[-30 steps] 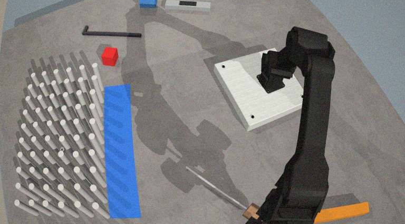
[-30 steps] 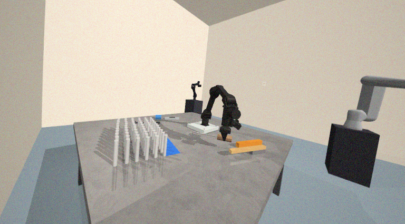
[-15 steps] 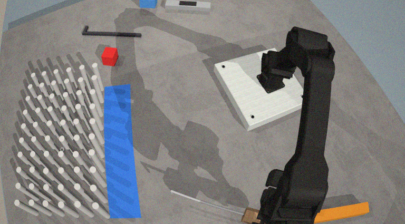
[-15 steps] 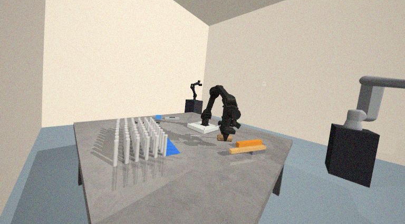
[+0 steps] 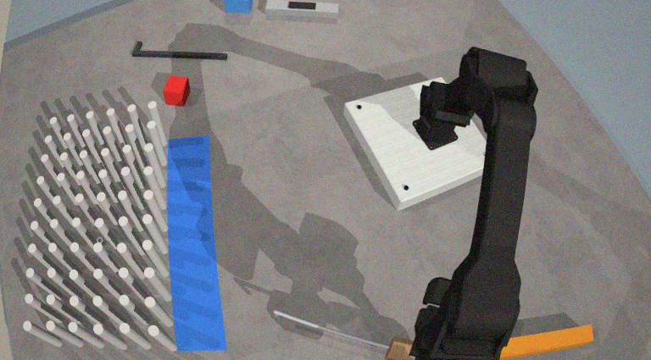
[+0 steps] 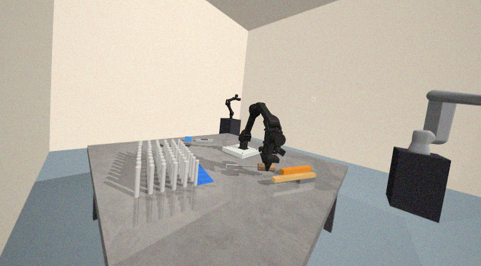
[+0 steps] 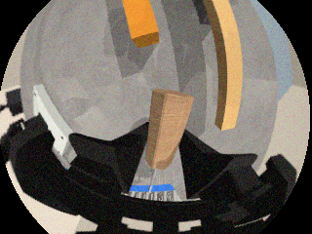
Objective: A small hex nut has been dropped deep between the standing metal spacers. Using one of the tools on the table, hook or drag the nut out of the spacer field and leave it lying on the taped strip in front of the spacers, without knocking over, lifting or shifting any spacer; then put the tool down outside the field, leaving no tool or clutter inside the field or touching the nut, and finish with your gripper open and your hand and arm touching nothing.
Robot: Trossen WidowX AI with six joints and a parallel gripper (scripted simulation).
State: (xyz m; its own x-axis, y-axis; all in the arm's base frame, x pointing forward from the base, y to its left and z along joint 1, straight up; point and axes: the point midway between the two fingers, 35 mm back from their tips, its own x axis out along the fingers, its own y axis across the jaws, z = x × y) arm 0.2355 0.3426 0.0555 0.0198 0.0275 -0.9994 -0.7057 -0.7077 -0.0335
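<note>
The small nut [image 5: 99, 240] lies deep among the pale standing spacers [image 5: 123, 273] [image 6: 137, 181]. The blue taped strip [image 5: 191, 240] [image 6: 205, 176] [image 7: 166, 188] runs along the spacers' near side; I see no nut on it. My gripper [image 6: 267, 168] [image 7: 164, 128] is shut on the wooden handle [image 5: 399, 348] [image 7: 168, 114] of a tool, clear of the strip. The tool's thin metal rod [image 5: 331, 329] [image 6: 244, 166] [image 7: 153, 179] points toward the spacers, its tip short of the strip and above the table. The arm hides most of the gripper in the top view.
An orange bar [image 5: 552, 340] [image 6: 295, 169] [image 7: 140, 19] and a light wooden bar [image 6: 294, 178] [image 7: 232, 73] lie near the gripper. A black L-shaped tool [image 5: 180, 54], a red cube [image 5: 176, 91], a blue cube [image 5: 238, 1] and a grey bar [image 5: 326, 9] lie beyond the field's far end.
</note>
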